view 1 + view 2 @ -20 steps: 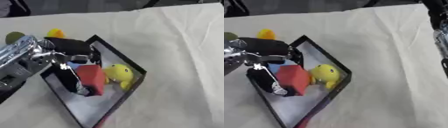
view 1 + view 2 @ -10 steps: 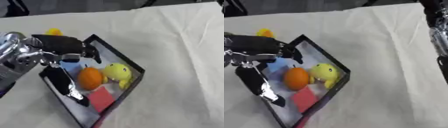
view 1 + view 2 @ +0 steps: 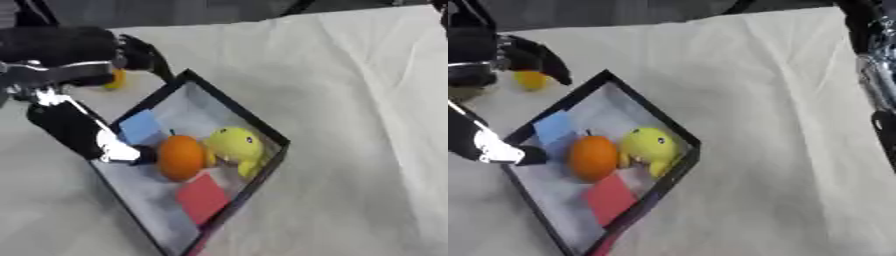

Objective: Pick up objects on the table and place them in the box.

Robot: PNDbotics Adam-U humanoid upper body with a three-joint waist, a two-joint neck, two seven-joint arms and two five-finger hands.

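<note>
Your left hand (image 3: pixel 83 132) hangs over the box's (image 3: pixel 229 104) left rim, fingers spread, holding nothing. Inside lie an orange (image 3: pixel 181 157), yellow toy (image 3: pixel 234 145), red block (image 3: pixel 202 197) and blue block (image 3: pixel 141 126).

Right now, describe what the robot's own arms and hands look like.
The left hand is black, with a silver-white patch by its fingertips; its forearm is bulky and black with a silvery band and black cables. Only the right arm shows at the right edge: black with a shiny silver section. The right hand itself is not visible.
</note>
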